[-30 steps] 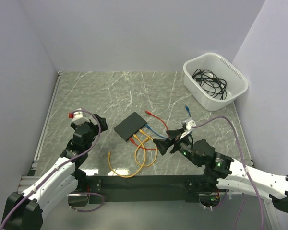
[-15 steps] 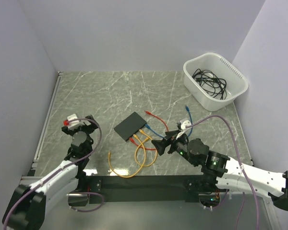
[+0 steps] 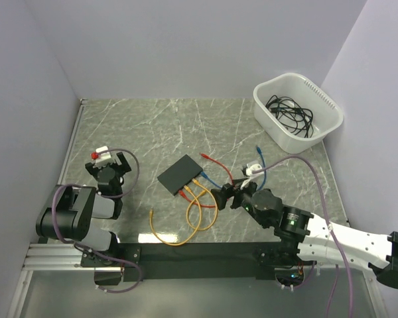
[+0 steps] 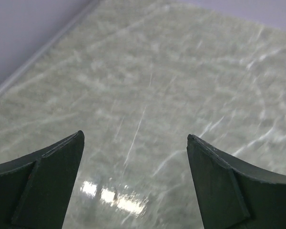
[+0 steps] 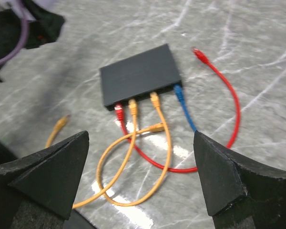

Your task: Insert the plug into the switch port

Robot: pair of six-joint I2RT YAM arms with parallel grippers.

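**Left gripper** (image 3: 110, 162): lower left of the overhead view, with its arm folded back over the base, well apart from the switch. The fingers stand wide apart. The left wrist view shows only bare marbled table (image 4: 148, 71) between them, and nothing is held.

**Loose yellow plug** (image 3: 151, 212): lies on the table below and left of centre, at the free end of a looping yellow cable (image 3: 186, 228).

**Switch** (image 3: 179, 173): lies flat on the table at mid-frame, set on a diagonal. In the right wrist view four plugs meet its near edge, from left to right: red plug (image 5: 118, 109), two yellow, then blue plug (image 5: 178, 90).

**Loose red plug** (image 3: 204, 154): lies on the table just beyond the switch's upper right corner, apart from it.

**Right gripper** (image 3: 223, 198): sits just right of the switch, beside the cable loops and pointing toward it. The fingers are spread wide and hold nothing.

**White tub** (image 3: 288, 77): stands at the upper right, with black cables (image 3: 292, 112) coiled inside.
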